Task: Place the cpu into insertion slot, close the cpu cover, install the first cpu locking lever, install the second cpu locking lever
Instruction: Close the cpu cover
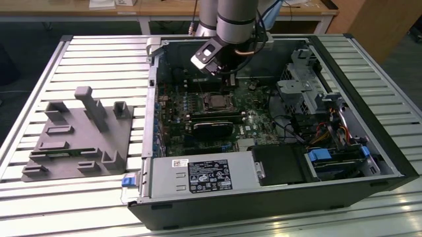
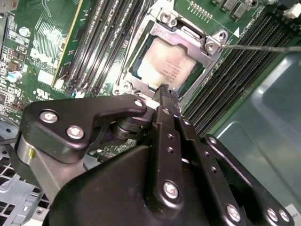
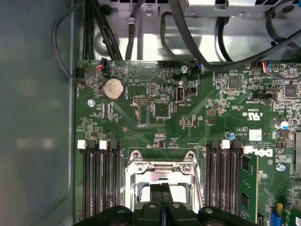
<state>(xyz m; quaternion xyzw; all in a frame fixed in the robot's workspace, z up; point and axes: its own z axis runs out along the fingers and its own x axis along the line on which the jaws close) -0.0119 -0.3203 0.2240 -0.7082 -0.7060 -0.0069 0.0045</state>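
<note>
The cpu [image 2: 164,63] lies pale and silvery in the insertion slot [image 1: 216,101] on the green board. The cpu cover [image 2: 186,37] rests flat over it as a silvery frame, and the chip shows through its cut-out. The cover frame [image 3: 162,165] also appears in the first wrist view. A thin wire locking lever [image 2: 263,47] sticks out from one socket corner across the memory slots. My gripper [image 2: 164,90] is shut with nothing between its fingers, its tip hovering at the socket's edge. From the exterior view the gripper [image 1: 231,81] hangs just behind the socket inside the case.
Long black memory slots [image 3: 101,179] flank the socket on both sides. Black cables [image 3: 197,47] cross the case wall near the board. A drive cage [image 1: 310,94] and power supply [image 1: 204,175] crowd the case. A grey fixture block [image 1: 79,133] sits at the exterior view's left.
</note>
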